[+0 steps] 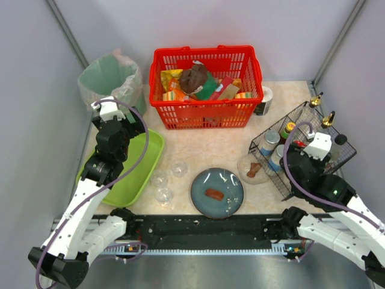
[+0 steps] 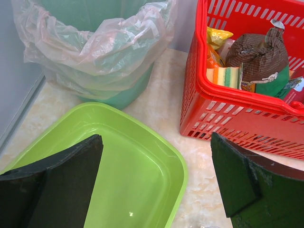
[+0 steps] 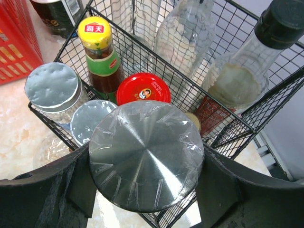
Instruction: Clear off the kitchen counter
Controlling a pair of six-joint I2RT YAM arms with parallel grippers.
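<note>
Legibly, white-on-red "海天" on the yellow bottle cap (image 3: 95, 32)

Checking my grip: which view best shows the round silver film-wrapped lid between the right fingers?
Right wrist: the round silver film-wrapped lid fills the centre, held by the right gripper above the black wire rack. Top external hides it under the right arm; left wrist misses it.

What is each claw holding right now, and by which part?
The right claw grips a silver-lidded jar by its sides, under the lid. The left claw is open and empty.
</note>
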